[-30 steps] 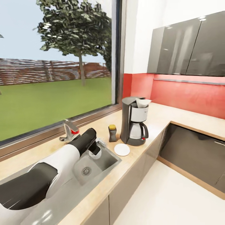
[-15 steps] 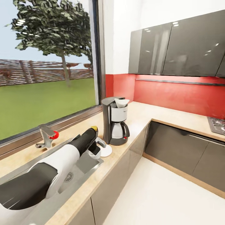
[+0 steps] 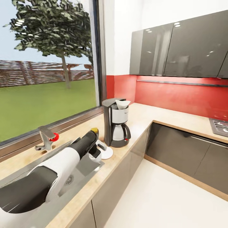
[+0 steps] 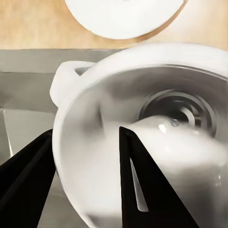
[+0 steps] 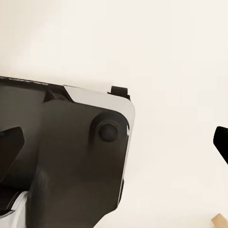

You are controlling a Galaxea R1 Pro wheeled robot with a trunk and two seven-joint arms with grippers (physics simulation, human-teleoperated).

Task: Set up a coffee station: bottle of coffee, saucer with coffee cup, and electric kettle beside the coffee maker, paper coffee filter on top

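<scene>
The black-and-white coffee maker [image 3: 116,124] stands on the tan countertop [image 3: 139,118] with the paper coffee filter [image 3: 123,103] on top. Left of it, the bottle of coffee [image 3: 94,130] shows its gold cap behind my left arm. The white saucer [image 3: 107,153] [image 4: 123,16] lies in front of them. My left gripper [image 3: 96,151] [image 4: 85,135] is shut on the rim of the white coffee cup [image 3: 96,156] [image 4: 152,142], one finger inside, held over the sink's corner just short of the saucer. My right gripper [image 5: 115,142] is open, above the floor. The electric kettle and kitchen shelf are out of view.
A steel sink [image 3: 83,167] and a faucet [image 3: 47,138] with a red knob lie under my left arm by the window. Grey wall cabinets [image 3: 177,47] hang over the red backsplash. A hob [image 3: 220,125] sits at the far right. The white floor [image 3: 164,196] is open.
The view has swung right along the counter. The left gripper with the cup now sits closer to the saucer and coffee maker, and the arm now covers most of the bottle.
</scene>
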